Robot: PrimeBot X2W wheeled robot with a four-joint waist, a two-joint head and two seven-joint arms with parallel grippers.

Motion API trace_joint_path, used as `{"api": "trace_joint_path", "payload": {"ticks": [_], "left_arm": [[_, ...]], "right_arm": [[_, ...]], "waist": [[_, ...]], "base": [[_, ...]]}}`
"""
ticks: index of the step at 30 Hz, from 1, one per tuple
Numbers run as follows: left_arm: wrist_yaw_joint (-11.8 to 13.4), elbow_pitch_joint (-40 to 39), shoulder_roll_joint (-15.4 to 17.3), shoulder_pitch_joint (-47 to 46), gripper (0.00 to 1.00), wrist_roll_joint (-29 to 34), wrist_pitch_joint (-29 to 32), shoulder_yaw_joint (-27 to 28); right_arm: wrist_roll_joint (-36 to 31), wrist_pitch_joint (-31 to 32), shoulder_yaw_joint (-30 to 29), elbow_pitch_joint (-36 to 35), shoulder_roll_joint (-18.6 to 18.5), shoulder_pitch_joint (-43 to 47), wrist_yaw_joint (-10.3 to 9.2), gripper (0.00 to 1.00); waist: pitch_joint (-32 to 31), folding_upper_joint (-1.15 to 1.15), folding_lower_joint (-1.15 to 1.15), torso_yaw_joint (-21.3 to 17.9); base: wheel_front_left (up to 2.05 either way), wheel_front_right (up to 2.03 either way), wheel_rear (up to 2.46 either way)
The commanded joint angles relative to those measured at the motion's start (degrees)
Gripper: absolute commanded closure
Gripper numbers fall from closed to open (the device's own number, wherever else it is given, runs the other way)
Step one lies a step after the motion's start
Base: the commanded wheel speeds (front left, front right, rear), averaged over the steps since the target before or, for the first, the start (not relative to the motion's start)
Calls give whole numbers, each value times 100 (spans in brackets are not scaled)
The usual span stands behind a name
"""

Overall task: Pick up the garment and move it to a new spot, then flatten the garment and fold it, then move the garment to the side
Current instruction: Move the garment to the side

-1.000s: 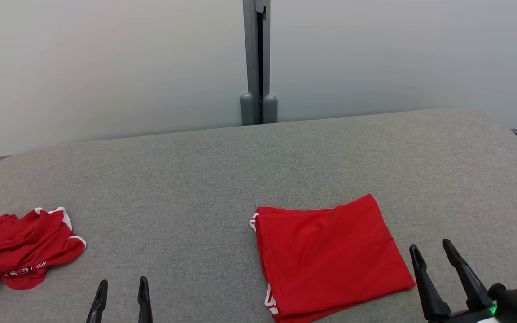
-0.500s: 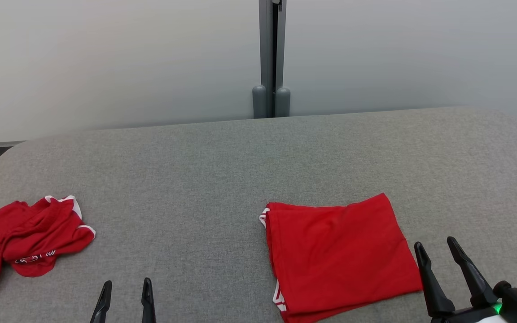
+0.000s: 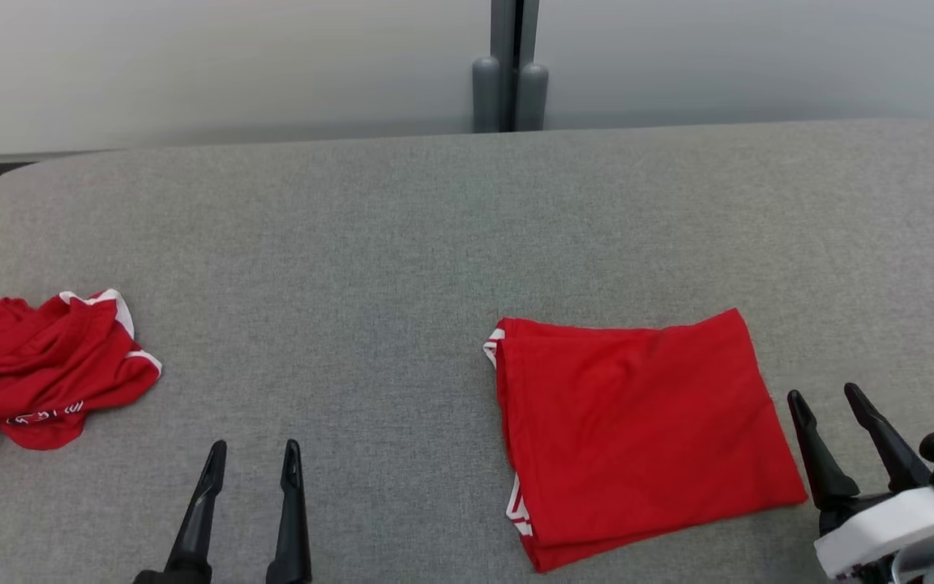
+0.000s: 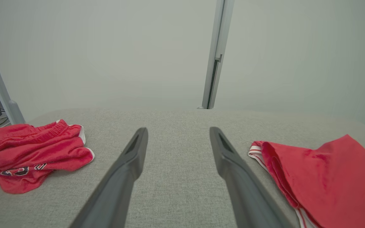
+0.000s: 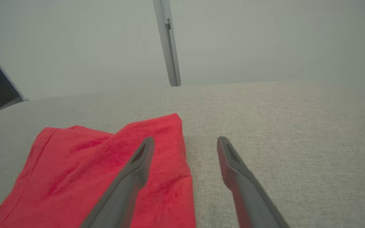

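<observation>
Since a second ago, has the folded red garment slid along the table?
No. The whole head view shifted, so the camera moved. The folded garment lies as before against the crumpled garment and the grey post.

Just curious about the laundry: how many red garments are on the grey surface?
2. A folded garment lies right of centre; a crumpled garment lies far left, partly out of frame.

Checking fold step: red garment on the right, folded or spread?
Folded: the red garment lies as a flat rectangle with stacked layers showing at its left edge.
</observation>
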Motion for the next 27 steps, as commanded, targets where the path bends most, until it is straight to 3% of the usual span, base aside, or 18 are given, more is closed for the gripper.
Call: {"api": "trace_joint_path", "payload": {"ticks": [1, 2, 13, 14, 16, 27], "left_arm": [[-6, 12, 18, -168, 0, 41, -8, -37], [-2, 30, 19, -285, 0, 23, -8, -58], [7, 100, 18, -631, 0, -12, -8, -190], [18, 102, 19, -651, 0, -19, -8, -192], [23, 106, 19, -669, 0, -28, -8, -203], [-110, -169, 18, -961, 0, 163, -8, -280]], "right_arm": [[301, 34, 225, 315, -179, -280, -3, 0], [631, 112, 559, 584, -389, -568, -3, 0], [1987, 520, 2009, 1145, -1068, -1350, -2, 0], [2067, 498, 2119, 1170, -1089, -1386, -3, 26], [2208, 450, 2331, 1212, -1153, -1453, -3, 100], [2076, -2, 2515, 1396, -1688, -2602, -9, 100]], "waist": [[363, 0, 0, 127], [498, 0, 0, 166], [878, 0, 0, 355], [892, 0, 0, 365], [914, 0, 0, 383], [1574, 0, 0, 240]], "base": [[0, 0, 0], [0, 0, 0], [0, 0, 0], [0, 0, 0], [0, 0, 0], [0, 0, 0]]}}
